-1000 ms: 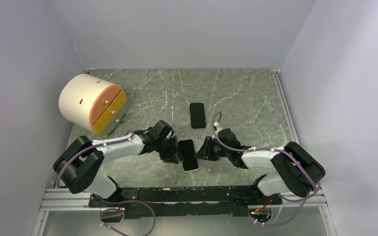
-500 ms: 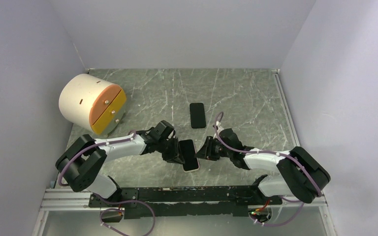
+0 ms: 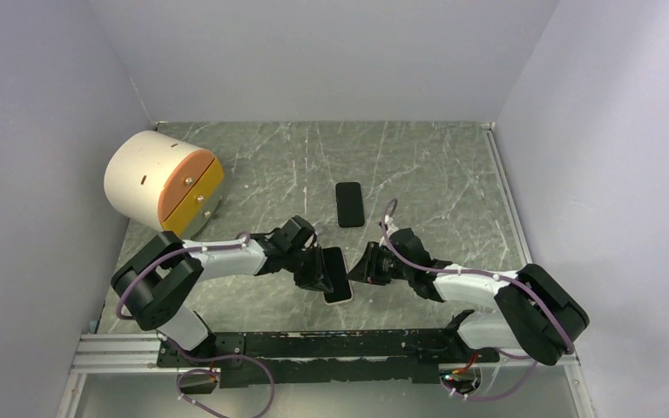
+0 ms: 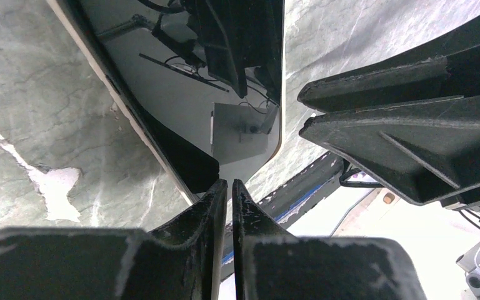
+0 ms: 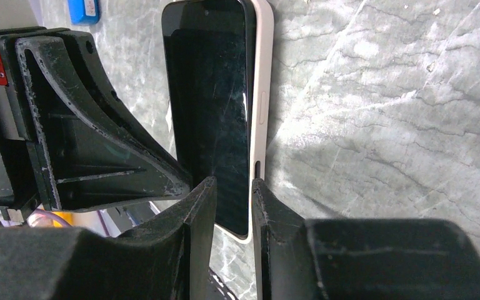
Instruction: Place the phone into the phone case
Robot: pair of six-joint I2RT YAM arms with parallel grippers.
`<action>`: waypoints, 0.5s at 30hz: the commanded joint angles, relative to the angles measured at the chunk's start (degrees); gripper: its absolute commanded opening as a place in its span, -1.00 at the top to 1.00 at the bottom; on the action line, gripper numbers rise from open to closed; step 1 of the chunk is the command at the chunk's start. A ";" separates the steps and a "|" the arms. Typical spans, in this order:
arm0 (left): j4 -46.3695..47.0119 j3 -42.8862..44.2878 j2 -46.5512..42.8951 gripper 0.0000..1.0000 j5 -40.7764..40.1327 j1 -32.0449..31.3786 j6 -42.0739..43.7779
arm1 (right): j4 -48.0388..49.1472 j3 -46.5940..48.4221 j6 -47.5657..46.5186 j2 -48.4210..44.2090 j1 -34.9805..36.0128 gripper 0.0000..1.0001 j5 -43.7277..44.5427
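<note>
Two hands: the left hand (image 3: 318,272) and right hand (image 3: 361,264) meet close to the near edge of the surface (image 3: 435,174), with the phone case (image 3: 340,299) between them.
Phone case: pale beige, with the black phone (image 3: 334,272) seated in it; whether it touches the surface cannot be told.
Right hand: straddles the case's lower end, one finger on the screen side and the other on the beige side.
Left hand: fingers pressed together, tips right at a corner of the case.
Room: marbled surface lies open behind and to the right; grey walls close three sides.
Neighbours: a second phone (image 3: 349,204) lies flat just beyond the hands; a white drum (image 3: 144,174) with an orange face sits far left.
Right wrist only: the case's side buttons — and a blue object (image 5: 84,9) further off.
Left wrist only: the glossy screen mirroring the arm.
</note>
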 commanded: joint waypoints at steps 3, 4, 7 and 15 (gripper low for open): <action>-0.71 -0.94 -0.44 0.69 -1.76 -0.70 -0.65 | 0.19 0.36 -0.55 -0.96 0.25 0.39 0.77; -1.45 -0.35 -1.30 0.68 -1.88 -0.72 -0.62 | 0.09 0.57 -0.59 -0.85 0.30 0.39 0.77; -4.39 1.53 -4.60 0.64 -3.04 -0.74 -0.90 | -0.28 1.02 -0.53 -0.85 0.24 0.39 0.67; -12.80 6.06 -7.86 0.50 -5.62 -0.66 0.65 | -2.70 1.80 -1.67 -2.92 0.37 0.34 0.83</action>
